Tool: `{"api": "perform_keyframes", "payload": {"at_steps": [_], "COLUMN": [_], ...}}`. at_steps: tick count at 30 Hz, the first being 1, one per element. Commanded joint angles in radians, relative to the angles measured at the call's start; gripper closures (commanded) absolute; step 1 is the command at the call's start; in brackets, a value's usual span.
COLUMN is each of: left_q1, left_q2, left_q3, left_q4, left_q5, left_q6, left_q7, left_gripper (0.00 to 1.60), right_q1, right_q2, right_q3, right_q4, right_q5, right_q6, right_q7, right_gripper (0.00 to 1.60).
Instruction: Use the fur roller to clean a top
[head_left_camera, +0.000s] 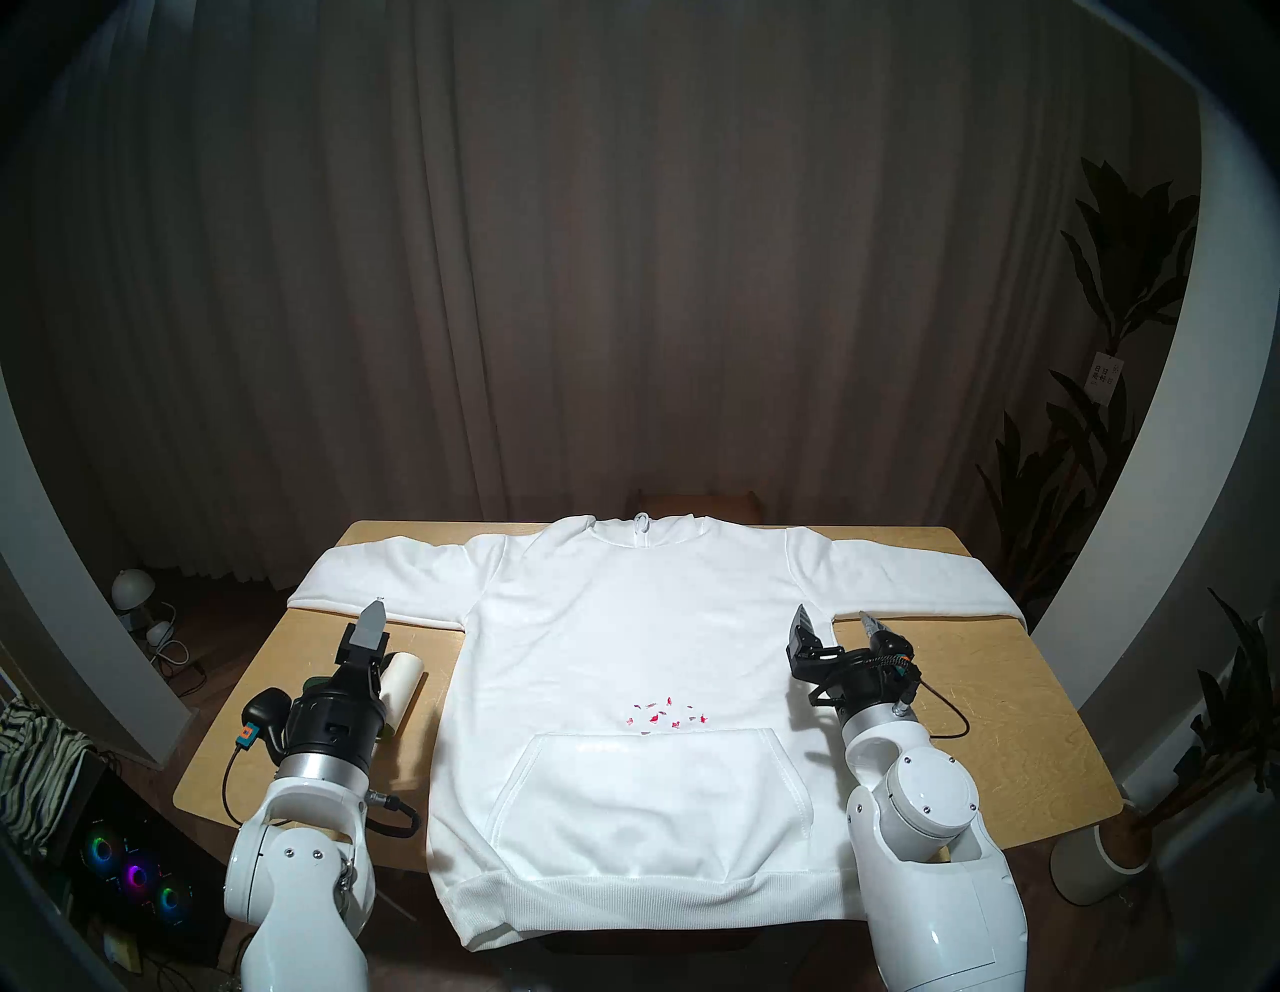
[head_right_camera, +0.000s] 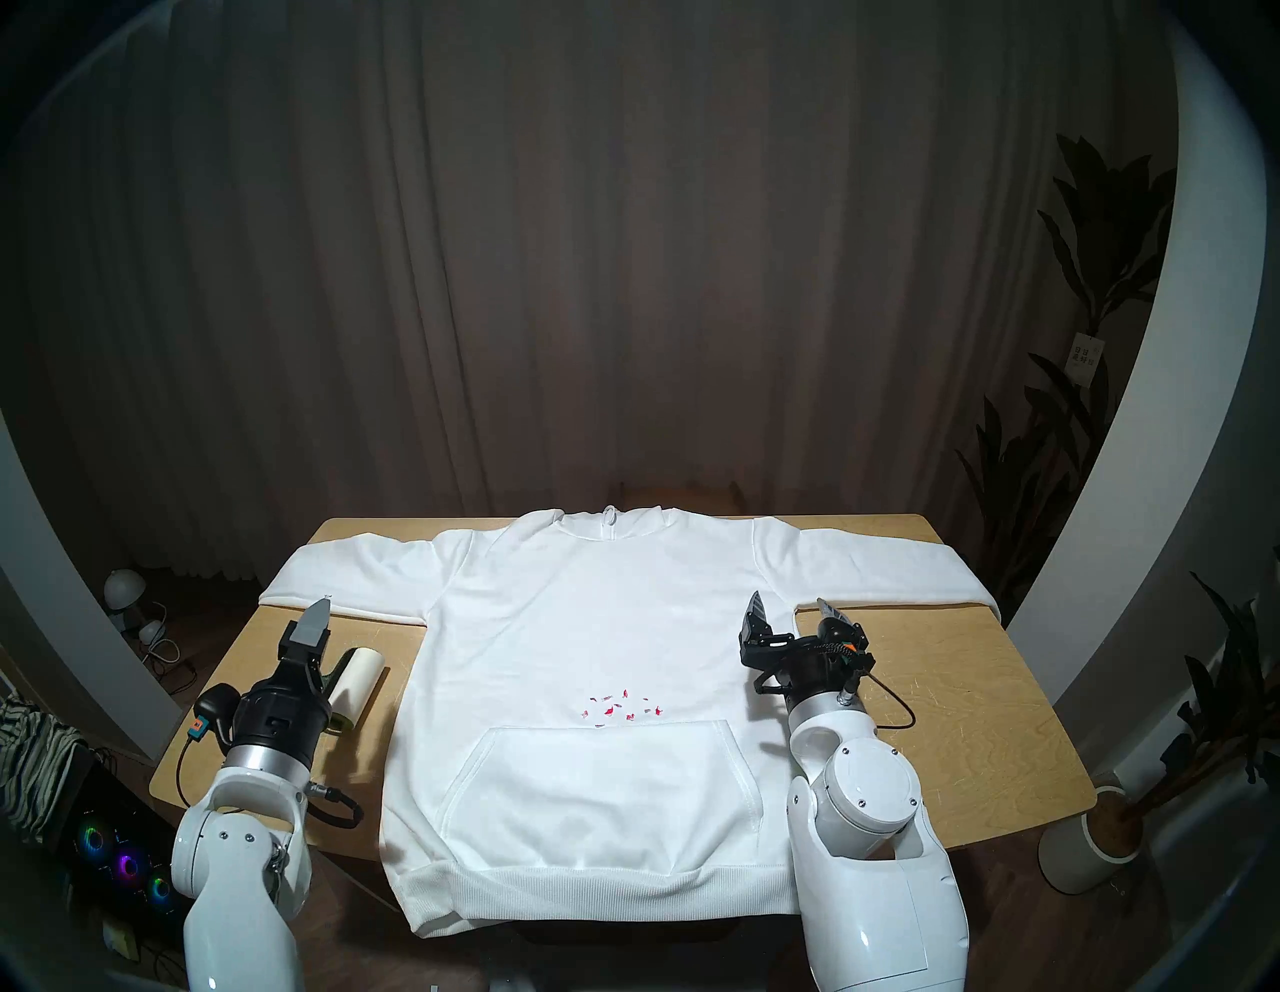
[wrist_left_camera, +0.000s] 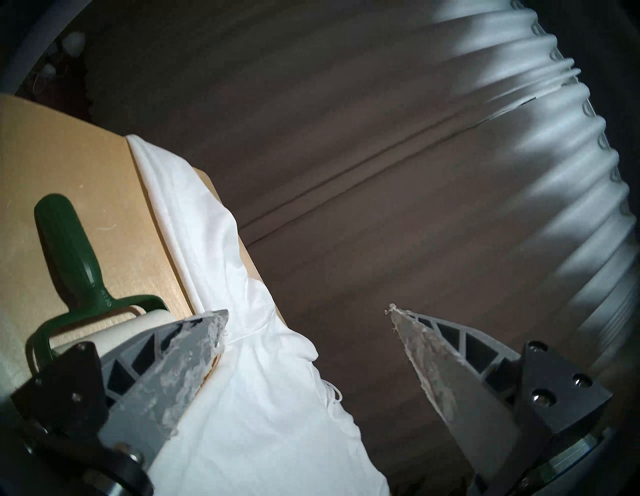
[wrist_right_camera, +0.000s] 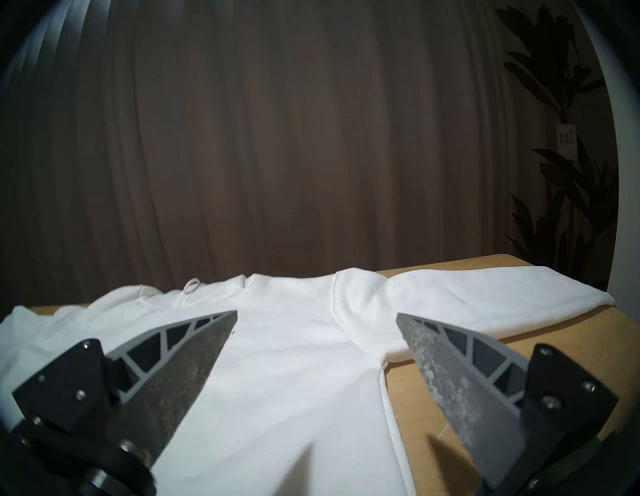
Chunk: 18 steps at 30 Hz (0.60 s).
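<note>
The white hooded top (head_left_camera: 637, 623) (head_right_camera: 602, 609) lies flat on the wooden table (head_left_camera: 970, 693), front up, with a cluster of small red bits (head_left_camera: 665, 713) (head_right_camera: 623, 706) just above its pocket. The fur roller (head_left_camera: 403, 682) (head_right_camera: 354, 682) lies on the table left of the top's body. Its green handle (wrist_left_camera: 76, 256) and white cylinder (wrist_left_camera: 138, 329) show in the left wrist view. My left gripper (head_left_camera: 372, 623) (wrist_left_camera: 308, 310) hovers over the roller, turned on its side, open and empty. My right gripper (head_left_camera: 834, 620) (wrist_right_camera: 317, 314) is open and empty above the top's right armpit.
A brown curtain hangs behind the table. A chair back (head_left_camera: 696, 502) stands beyond the far edge. A potted plant (head_left_camera: 1108, 852) stands at the right. A computer with coloured fans (head_left_camera: 131, 873) and a small lamp (head_left_camera: 128, 589) are on the floor at the left.
</note>
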Motion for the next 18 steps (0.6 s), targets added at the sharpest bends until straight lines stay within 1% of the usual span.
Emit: {"api": "perform_keyframes", "payload": {"at_steps": [1, 5, 6, 7, 8, 9, 10, 11, 12, 13, 15, 16, 18], "left_q1": [0.042, 0.063, 0.077, 0.083, 0.083, 0.090, 0.095, 0.095, 0.096, 0.094, 0.086, 0.078, 0.063], "left_q2": [0.043, 0.079, 0.107, 0.123, 0.123, 0.144, 0.154, 0.154, 0.164, 0.152, 0.142, 0.120, 0.102], "left_q3": [-0.044, -0.070, -0.083, -0.098, -0.098, -0.100, -0.105, -0.121, -0.131, -0.144, -0.165, -0.177, -0.192], "left_q4": [-0.007, 0.004, 0.018, 0.035, 0.035, 0.036, 0.042, 0.053, 0.057, 0.053, 0.065, 0.064, 0.078], "left_q5": [-0.130, -0.209, -0.249, -0.260, -0.260, -0.253, -0.267, -0.268, -0.262, -0.266, -0.276, -0.283, -0.305], "left_q6": [0.101, 0.174, 0.221, 0.259, 0.259, 0.266, 0.279, 0.298, 0.307, 0.305, 0.306, 0.294, 0.285], "left_q7": [-0.107, -0.158, -0.196, -0.240, -0.240, -0.232, -0.241, -0.252, -0.243, -0.181, -0.160, -0.116, -0.099], "left_gripper": [0.00, 0.00, 0.00, 0.00, 0.00, 0.00, 0.00, 0.00, 0.00, 0.00, 0.00, 0.00, 0.00], "right_q1": [-0.016, -0.053, -0.069, -0.074, -0.074, -0.075, -0.076, -0.075, -0.074, -0.071, -0.070, -0.069, -0.066], "right_q2": [0.009, 0.036, 0.057, 0.064, 0.064, 0.075, 0.079, 0.087, 0.094, 0.107, 0.125, 0.126, 0.132], "right_q3": [0.024, 0.044, 0.053, 0.058, 0.058, 0.060, 0.061, 0.063, 0.065, 0.064, 0.066, 0.067, 0.080], "right_q4": [-0.113, -0.141, -0.145, -0.143, -0.143, -0.134, -0.127, -0.123, -0.119, -0.109, -0.101, -0.100, -0.097], "right_q5": [0.073, 0.102, 0.106, 0.115, 0.115, 0.115, 0.112, 0.121, 0.123, 0.120, 0.121, 0.111, 0.129], "right_q6": [0.011, 0.029, 0.040, 0.054, 0.054, 0.051, 0.047, 0.059, 0.058, 0.036, 0.017, 0.006, 0.003], "right_q7": [0.053, 0.095, 0.120, 0.135, 0.135, 0.150, 0.156, 0.172, 0.185, 0.207, 0.242, 0.242, 0.267], "right_gripper": [0.00, 0.00, 0.00, 0.00, 0.00, 0.00, 0.00, 0.00, 0.00, 0.00, 0.00, 0.00, 0.00]}}
